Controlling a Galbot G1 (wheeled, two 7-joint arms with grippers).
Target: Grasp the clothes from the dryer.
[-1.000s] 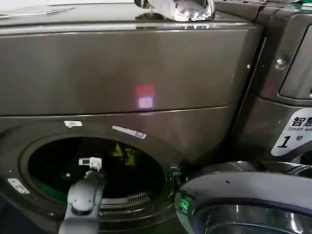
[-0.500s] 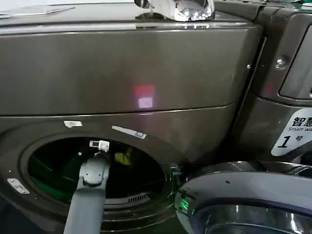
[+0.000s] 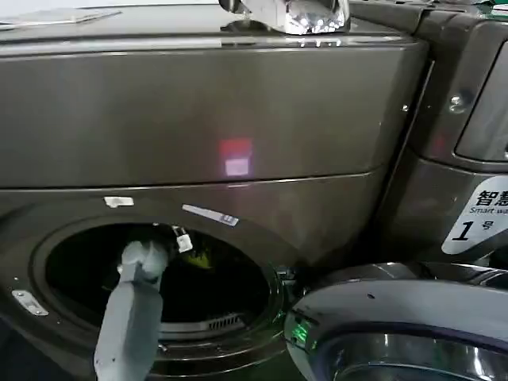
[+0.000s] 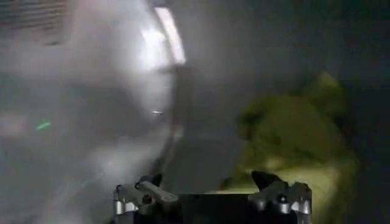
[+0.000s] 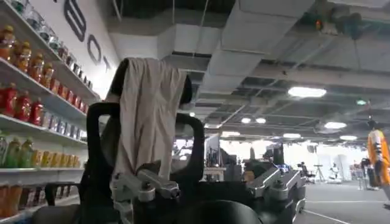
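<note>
Left gripper [image 4: 207, 185] inside the dryer [image 3: 238, 135] drum, fingers spread, nothing pinched. Clothes [image 4: 292, 140] just ahead, yellow-green (a sliver in the head view, a full wad from the left wrist). Right gripper [image 5: 207, 185] parked away, fingers apart, facing shelves [image 5: 30, 91] of bottles.
</note>
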